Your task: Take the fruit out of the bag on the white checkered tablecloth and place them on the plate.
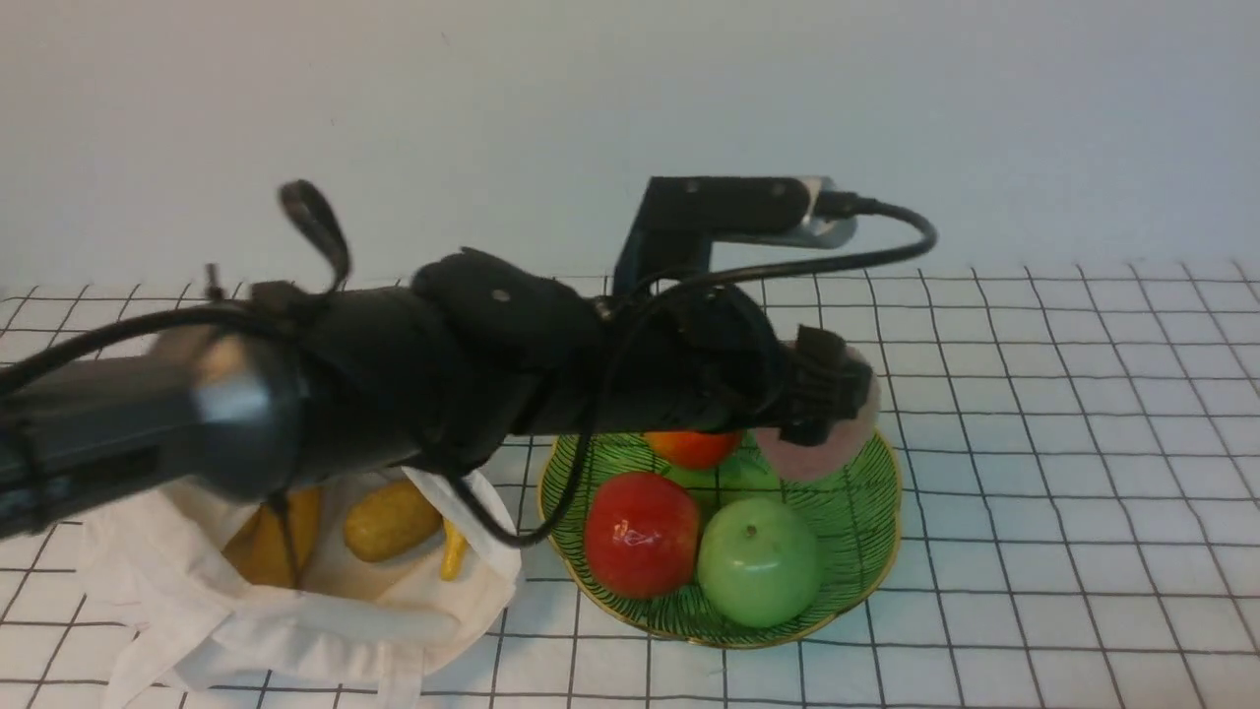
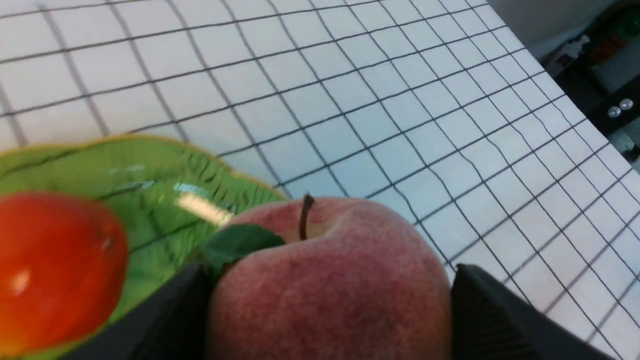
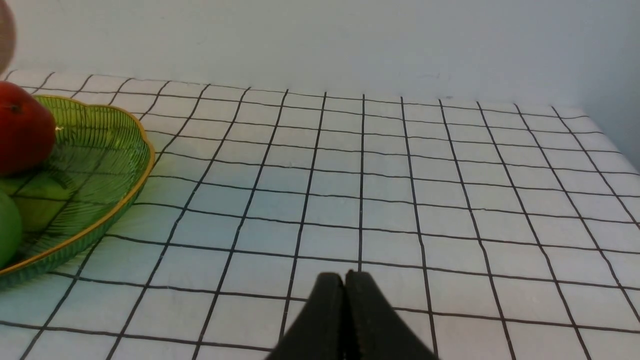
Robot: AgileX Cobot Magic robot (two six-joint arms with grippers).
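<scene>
1. Above the far-right part of the plate [image 1: 891, 551], a pinkish-red peach [image 1: 802, 465] is held between the fingers of the left gripper [image 2: 332, 305], its stem and green leaf exposed.
2. Toward the left edge of the checkered tablecloth [image 1: 1034, 512], the cloth bag [image 1: 325, 630] is slumped open; two oblong yellow-brown fruits [image 1: 392, 522] and a thin yellow piece [image 1: 454, 551] can be seen inside.
3. On the plate, a red fruit [image 1: 642, 535], a green apple [image 1: 759, 562] and an orange-red fruit [image 1: 694, 448] are already gathered, the last partly hidden by the left arm [image 1: 532, 364].
4. The tips of the right gripper [image 3: 350, 280] are pressed together, with nothing held.
5. The placing of the peach appears to be in hand. Next, a gentle lowering inside the rim nearest the tablecloth's right edge seems called for, then a release clear of the neighbouring fruit, before the bag is revisited.
</scene>
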